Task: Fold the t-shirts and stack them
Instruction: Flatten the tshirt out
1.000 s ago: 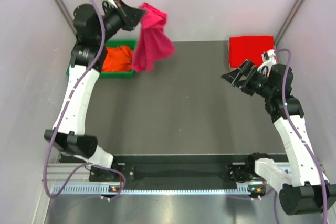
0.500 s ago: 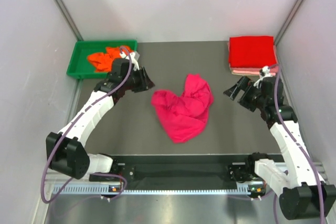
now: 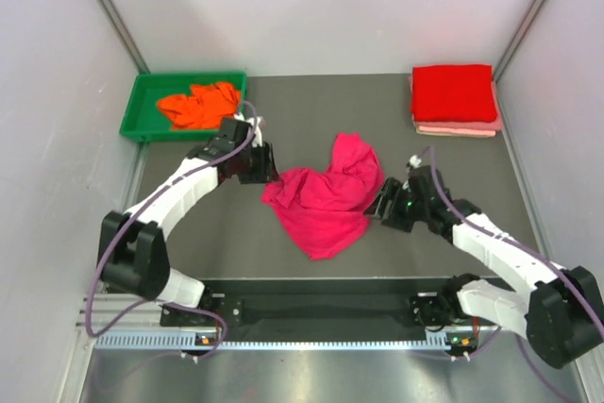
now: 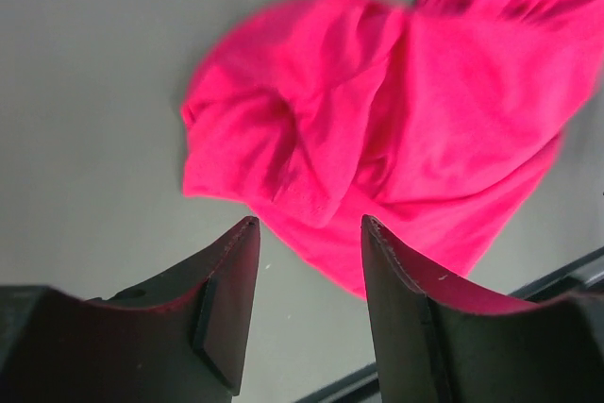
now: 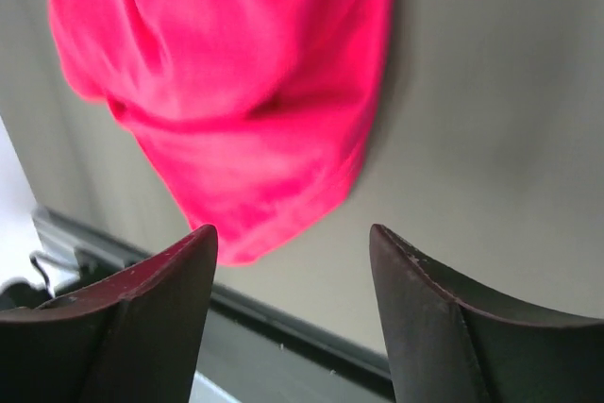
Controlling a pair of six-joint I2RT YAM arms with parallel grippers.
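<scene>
Left fingers and right fingers gape empty; magenta-pink t-shirt bunched, sleeves seemingly hidden.

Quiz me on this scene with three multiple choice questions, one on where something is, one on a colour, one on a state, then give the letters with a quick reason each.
1. Where is the orange t-shirt?
A. on the folded stack
B. in the green tray
C. on the bare table

2. What colour is the top layer of the folded stack at the far right?
A. pale pink
B. orange
C. bright red

3. How does the magenta t-shirt lie?
A. crumpled on the table
B. neatly folded
C. spread out flat

Answers:
1. B, the orange cloth sits inside the tray's walls.
2. C, the stack's top layer is bright red.
3. A, it lies bunched and unfolded at mid-table.
</scene>
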